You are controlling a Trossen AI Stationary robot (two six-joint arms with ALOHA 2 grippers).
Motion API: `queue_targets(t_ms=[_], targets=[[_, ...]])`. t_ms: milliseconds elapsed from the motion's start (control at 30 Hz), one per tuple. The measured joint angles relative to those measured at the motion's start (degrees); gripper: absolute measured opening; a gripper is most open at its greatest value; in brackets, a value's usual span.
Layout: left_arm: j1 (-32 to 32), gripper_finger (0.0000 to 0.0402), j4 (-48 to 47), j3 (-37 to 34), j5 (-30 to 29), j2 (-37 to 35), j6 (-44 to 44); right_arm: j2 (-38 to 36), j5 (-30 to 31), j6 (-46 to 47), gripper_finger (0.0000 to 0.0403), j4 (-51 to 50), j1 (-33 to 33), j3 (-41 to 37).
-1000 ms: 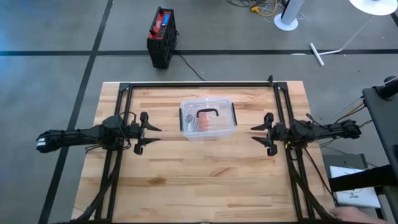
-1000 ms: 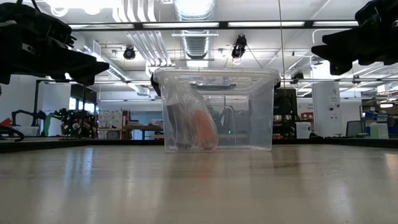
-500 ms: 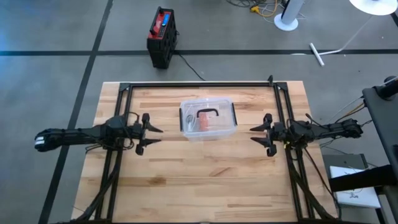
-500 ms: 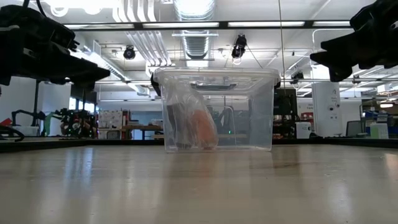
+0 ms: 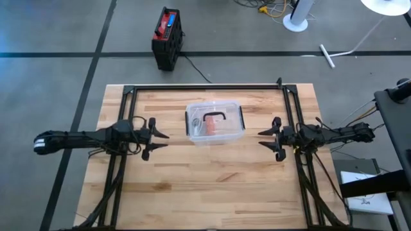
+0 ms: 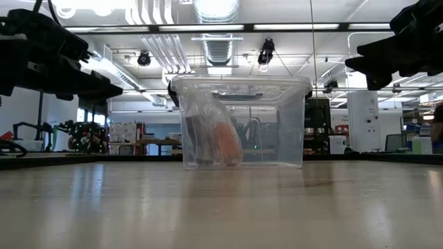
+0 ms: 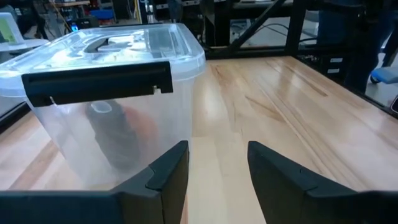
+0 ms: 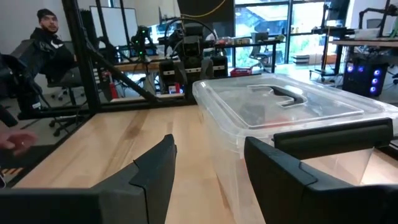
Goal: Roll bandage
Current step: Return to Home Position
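Note:
A clear plastic box [image 5: 214, 122] with its lid on and a black handle [image 5: 214, 116] stands on the table's far middle. Inside it a peach-coloured roll [image 6: 225, 142], the bandage, sits in a clear bag beside a dark thing [image 7: 115, 134]. My left gripper [image 5: 162, 142] hovers open to the box's left, pointing at it, fingers slightly tipped down. My right gripper [image 5: 264, 138] hovers open on the box's right, level and pointing at it. Both are well above the table in the low view and hold nothing.
Black frame rails [image 5: 205, 87] run along the table's far edge and down both sides. Bare wood lies between the box and the near edge [image 5: 212, 186]. In the right wrist view a person [image 8: 46, 28] sits beyond the table and a hand [image 8: 15, 140] shows at its edge.
My left gripper has tipped its fingertips down a little and come down slightly. The box and its contents have stayed put.

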Motion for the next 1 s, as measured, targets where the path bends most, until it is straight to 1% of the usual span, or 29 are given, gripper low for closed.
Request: queue_targets(t_ms=[333,500,1000], targets=[[0.02,0.014,-0.02,0.11,0.01,2.36,0.09,0.0,0.0,-0.02,0.0186,-0.02,0.0,0.0],[0.01,0.0137,-0.11,0.11,0.01,3.28,0.11,0.0,0.0,0.0,0.0186,0.03,0.0,0.0],[0.01,0.0166,0.0,0.2,0.01,5.77,0.13,0.0,0.0,-0.02,0.0186,0.01,0.0,0.0]])
